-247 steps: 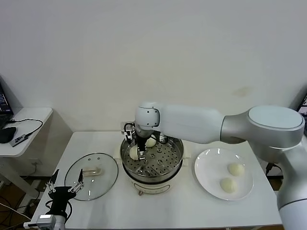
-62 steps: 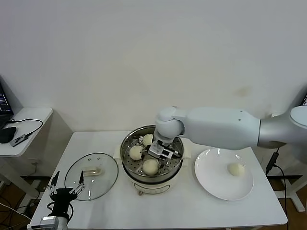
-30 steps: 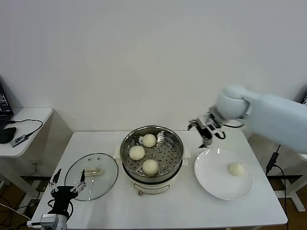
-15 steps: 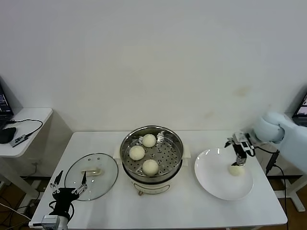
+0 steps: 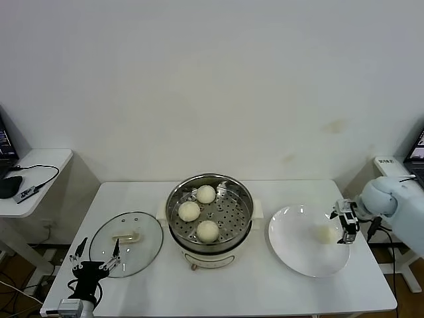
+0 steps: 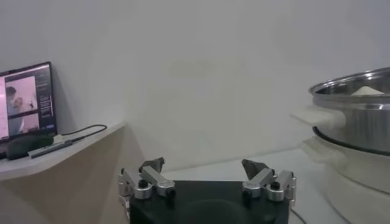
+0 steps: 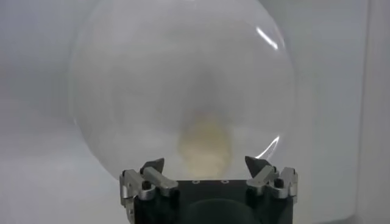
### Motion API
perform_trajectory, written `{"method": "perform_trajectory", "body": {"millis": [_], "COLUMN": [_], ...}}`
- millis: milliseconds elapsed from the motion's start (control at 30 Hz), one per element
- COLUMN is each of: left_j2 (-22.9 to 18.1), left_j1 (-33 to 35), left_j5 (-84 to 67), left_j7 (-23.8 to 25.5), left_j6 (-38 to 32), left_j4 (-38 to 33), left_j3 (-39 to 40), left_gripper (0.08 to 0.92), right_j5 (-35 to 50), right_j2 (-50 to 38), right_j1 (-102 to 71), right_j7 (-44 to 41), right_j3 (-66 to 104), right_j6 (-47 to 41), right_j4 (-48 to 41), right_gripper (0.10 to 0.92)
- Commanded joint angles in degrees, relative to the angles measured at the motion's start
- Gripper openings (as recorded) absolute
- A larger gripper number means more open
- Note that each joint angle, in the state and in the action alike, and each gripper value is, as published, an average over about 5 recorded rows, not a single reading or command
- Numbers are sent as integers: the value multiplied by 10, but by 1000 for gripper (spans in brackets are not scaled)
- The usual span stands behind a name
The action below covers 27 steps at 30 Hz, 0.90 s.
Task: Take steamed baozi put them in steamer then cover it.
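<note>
Three cream-white baozi lie on the perforated tray of the steel steamer at the table's middle. A fourth baozi lies on the white plate at the right. My right gripper is open beside the plate's right edge, next to that baozi; in the right wrist view the baozi sits just ahead of the open gripper. The glass cover lies flat on the table left of the steamer. My left gripper is open and parked at the front left corner.
A small side table with a mouse and cables stands at the far left. In the left wrist view the steamer's side and handle are close by. The table's right edge lies just beyond the plate.
My right gripper has left the steamer, where a third baozi now lies, swung over to the plate and moved right past the last baozi to the plate's right edge. The left arm stayed parked.
</note>
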Motion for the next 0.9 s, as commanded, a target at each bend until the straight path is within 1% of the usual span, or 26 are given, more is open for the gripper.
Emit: {"method": "perform_trajectory", "body": {"millis": [33, 300, 433, 900], "left_j2": [0, 0, -1, -4], "left_j1": [0, -1, -2, -1], "left_j5": [0, 0, 0, 1], "left_j7": [0, 0, 0, 0], "left_j6": [0, 0, 0, 0], "left_j4": [1, 1, 2, 0], "left_j3": [-1, -2, -2, -3], "left_gripper": [823, 823, 823, 823], "right_j5": [-27, -31, -34, -36], "right_j2": [37, 63, 69, 65], "right_j1": [-51, -45, -43, -35], "right_j7": [8, 21, 23, 10], "right_j3": [40, 42, 42, 37], "right_j6": [4, -4, -8, -13], "right_j4": [-53, -67, -73, -66], "right_gripper": [823, 819, 801, 635]}}
